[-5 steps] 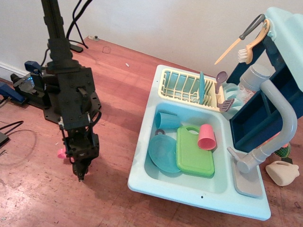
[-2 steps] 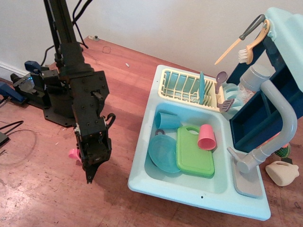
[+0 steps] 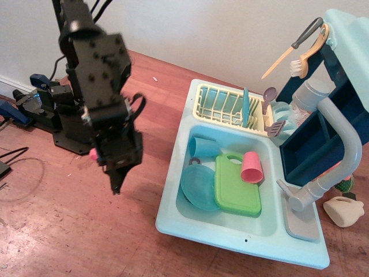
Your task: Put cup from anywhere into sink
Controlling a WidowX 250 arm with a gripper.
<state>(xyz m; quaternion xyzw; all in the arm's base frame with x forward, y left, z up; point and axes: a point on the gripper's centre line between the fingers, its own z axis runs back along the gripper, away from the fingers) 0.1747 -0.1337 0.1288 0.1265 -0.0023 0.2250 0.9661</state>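
Note:
My gripper (image 3: 115, 186) hangs in the air left of the sink, its black fingers pointing down and well above the wooden table. A small piece of the hot-pink cup (image 3: 93, 153) shows at the gripper's left side; the rest is hidden behind the gripper body. The cup rides with the gripper, so the gripper is shut on it. The pale aqua sink (image 3: 171, 199) stands to the right, with a grey faucet (image 3: 340, 144) and a pale yellow dish rack (image 3: 222, 107).
The basin holds a light-blue cup (image 3: 203, 147), a blue plate (image 3: 199, 187), a green cutting board (image 3: 236, 187) and a salmon tumbler (image 3: 252, 167). The arm's black base (image 3: 55, 121) and cables sit at the left. A cream jug (image 3: 344, 210) lies at the right.
The gripper has risen from near the table and moved right toward the sink. The pink cup has gone up with it.

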